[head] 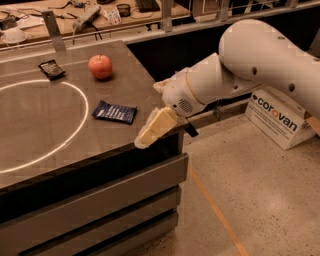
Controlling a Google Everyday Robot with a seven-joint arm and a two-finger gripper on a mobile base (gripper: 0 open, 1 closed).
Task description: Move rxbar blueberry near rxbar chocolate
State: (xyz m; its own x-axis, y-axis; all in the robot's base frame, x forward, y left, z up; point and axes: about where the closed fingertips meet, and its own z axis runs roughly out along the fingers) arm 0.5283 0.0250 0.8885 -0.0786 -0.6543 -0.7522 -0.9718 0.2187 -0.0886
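The rxbar blueberry [114, 112], a flat navy-blue wrapper with white print, lies on the grey table top [45, 125] near its right front edge. The rxbar chocolate [51, 69], a small black wrapper, lies at the far left of the table. My gripper [150, 132] with cream-coloured fingers hangs over the table's front right edge, a short way right of and in front of the blueberry bar, not touching it. It holds nothing.
A red apple [100, 66] stands behind the blueberry bar. A white circle line [75, 125] is marked on the table. A white cardboard box [280, 117] stands on the floor at right. A cluttered bench [95, 15] runs along the back.
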